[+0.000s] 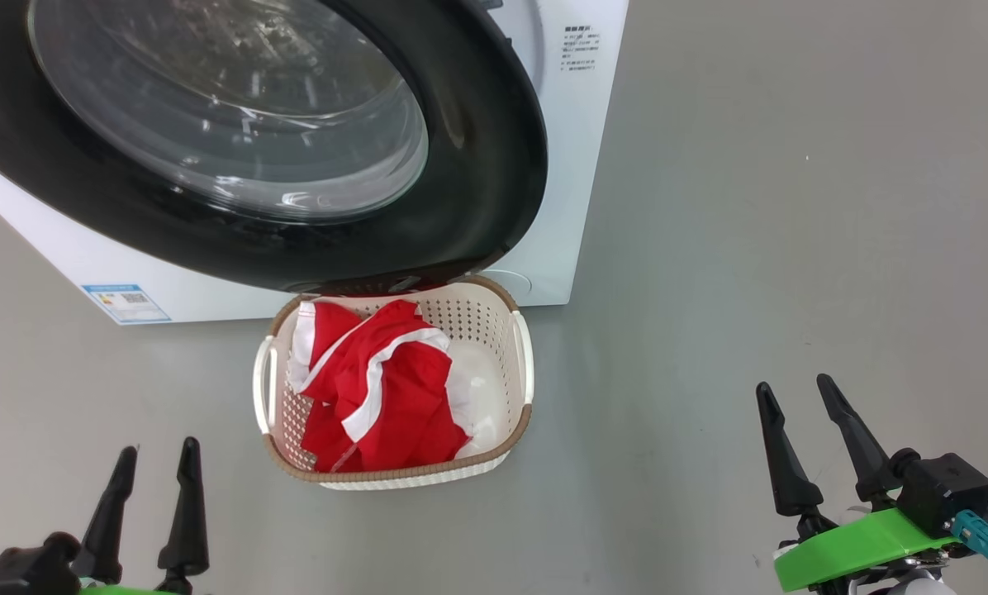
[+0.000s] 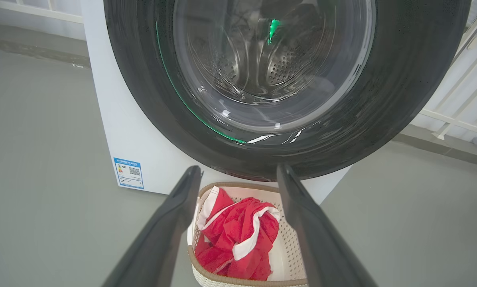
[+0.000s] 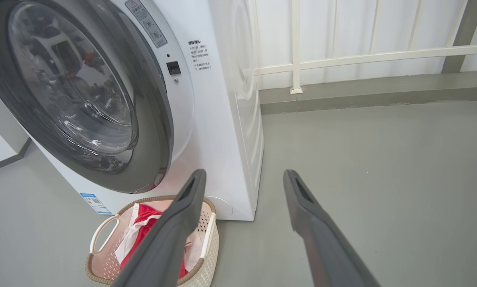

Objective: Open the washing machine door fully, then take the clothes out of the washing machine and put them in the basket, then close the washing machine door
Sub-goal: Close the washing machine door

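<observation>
Surface and room: a smooth grey floor (image 1: 750,248), bounded at the far side by a low grey kerb (image 3: 362,93) carrying a white railing (image 3: 362,57) with pale panels behind it.

A large white front-loading washing machine (image 1: 572,165) stands on the floor, with a small blue label (image 1: 126,302) at its lower front corner. Its round door with a wide glossy black rim and bulging clear glass centre (image 1: 477,165) stands partly open, away from the machine front. The steel perforated drum shows through the glass in the left wrist view.

A small cream-white perforated plastic basket with a brown woven rim (image 1: 482,318) sits on the floor just in front of the machine, under the door's lower edge; whether it touches the machine cannot be told. A bright red fabric garment with white stripes (image 1: 395,388) lies crumpled inside the basket, toward its left side.

Arms: the left gripper (image 1: 159,448) hangs low over the floor on the near left of the basket, the right gripper (image 1: 794,383) well apart on the near right. Both point toward the machine, jaws spread wide, nothing between them.

Count: one machine, one door, one basket with two side handles, one garment, two grippers.
</observation>
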